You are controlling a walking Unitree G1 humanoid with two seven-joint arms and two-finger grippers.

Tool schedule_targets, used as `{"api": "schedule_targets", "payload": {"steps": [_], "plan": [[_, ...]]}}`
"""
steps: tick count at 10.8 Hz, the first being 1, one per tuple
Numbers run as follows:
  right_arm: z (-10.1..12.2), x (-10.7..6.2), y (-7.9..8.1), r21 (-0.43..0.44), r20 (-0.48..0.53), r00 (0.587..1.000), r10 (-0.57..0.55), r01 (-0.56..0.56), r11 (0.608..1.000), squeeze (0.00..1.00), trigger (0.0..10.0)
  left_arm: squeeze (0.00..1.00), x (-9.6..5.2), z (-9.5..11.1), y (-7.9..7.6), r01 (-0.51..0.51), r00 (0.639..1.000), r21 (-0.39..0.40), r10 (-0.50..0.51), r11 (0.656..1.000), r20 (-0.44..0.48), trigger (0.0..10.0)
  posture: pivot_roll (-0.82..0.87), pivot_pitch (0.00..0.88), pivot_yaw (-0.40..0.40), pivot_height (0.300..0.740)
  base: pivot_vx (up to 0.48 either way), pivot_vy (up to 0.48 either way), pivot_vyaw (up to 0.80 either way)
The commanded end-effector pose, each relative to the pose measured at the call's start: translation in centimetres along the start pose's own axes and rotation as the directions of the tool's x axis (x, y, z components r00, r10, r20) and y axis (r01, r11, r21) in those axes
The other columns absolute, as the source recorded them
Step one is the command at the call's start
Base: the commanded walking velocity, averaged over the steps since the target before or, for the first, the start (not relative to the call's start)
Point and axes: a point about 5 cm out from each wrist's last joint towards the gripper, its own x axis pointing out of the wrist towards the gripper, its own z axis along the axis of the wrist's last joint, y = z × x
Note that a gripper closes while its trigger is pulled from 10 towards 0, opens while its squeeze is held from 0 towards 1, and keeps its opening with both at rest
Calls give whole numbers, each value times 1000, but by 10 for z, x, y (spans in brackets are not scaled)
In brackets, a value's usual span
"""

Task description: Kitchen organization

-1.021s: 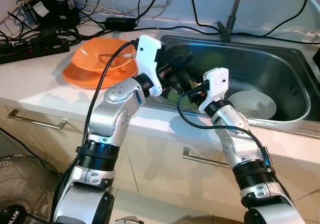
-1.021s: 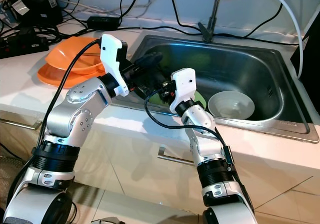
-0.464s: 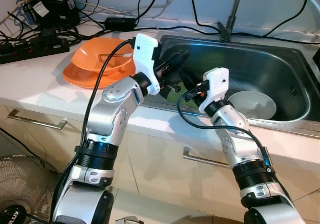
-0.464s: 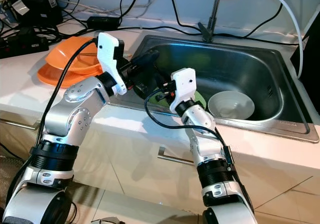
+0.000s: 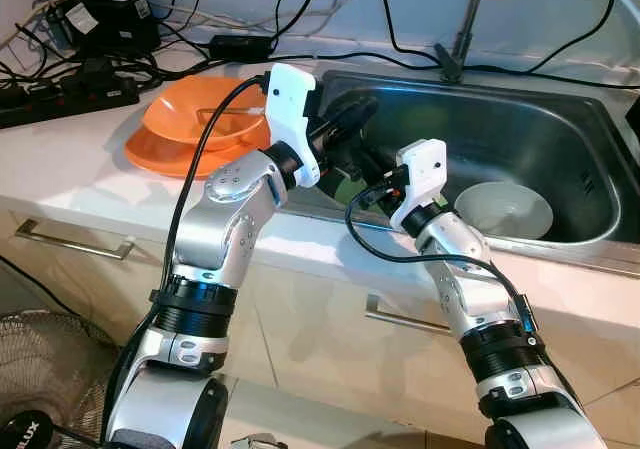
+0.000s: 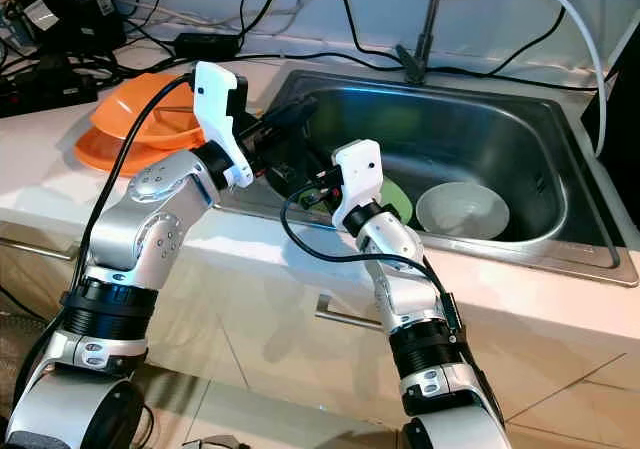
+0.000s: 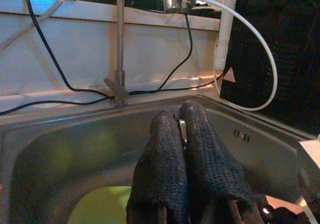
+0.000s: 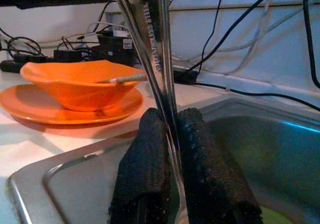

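Head views: both arms are brought together over the near-left corner of the sink (image 5: 560, 119), so that one utensil can be passed between them. The left end effector (image 5: 352, 121) and the right end effector (image 6: 305, 184) are set close together above a green plate (image 6: 397, 201); a white bowl (image 5: 505, 209) lies to its right in the basin. An orange bowl (image 5: 205, 114), stacked on an orange plate (image 5: 150, 154), stands on the table (image 5: 60, 169) to the left, probably where sorted dishes are gathered.

Left wrist view: the left end effector is seen clenched, a sliver of metal showing between its fingers (image 7: 162, 159), pointed at the faucet (image 7: 120, 39).

Right wrist view: the right end effector is seen grasping the handles of metal cutlery (image 8: 150, 44), held upright, with the upper end apparently shared with the left arm.
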Motion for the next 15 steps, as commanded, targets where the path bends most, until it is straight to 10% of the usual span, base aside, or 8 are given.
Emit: {"api": "schedule_targets", "payload": {"steps": [1,2,8,9,10,15], "plan": [[-3,-3,-6,27,-6,999,-38,38,999,0,0,0,4,6,-6,39,999,-22,-38,999,35,10000,92,0,30,740,0,0,0],[-4,-3,-7,26,-9,999,-42,42,999,0,0,1000,5,9,-4,14,998,-69,-9,998,69,10000,91,0,29,740,0,0,0],[-7,-4,-31,15,-36,978,-205,206,978,0,0,1000,-3,15,8,-43,990,-117,58,992,127,10000,94,0,26,740,0,0,0],[-9,-5,-40,2,-51,964,-261,262,965,0,0,435,-8,13,13,-82,988,-109,95,991,124,10000,96,0,25,740,0,0,0],[-8,-5,-53,-12,-65,938,-341,341,940,0,10000,0,-16,5,21,-134,986,-90,141,987,88,10000,95,0,25,740,0,0,0],[-20,-4,-81,-22,-214,848,-484,491,871,0,10000,0,-37,-62,15,-120,962,33,125,992,-241,10000,101,0,12,740,0,0,0]]}}
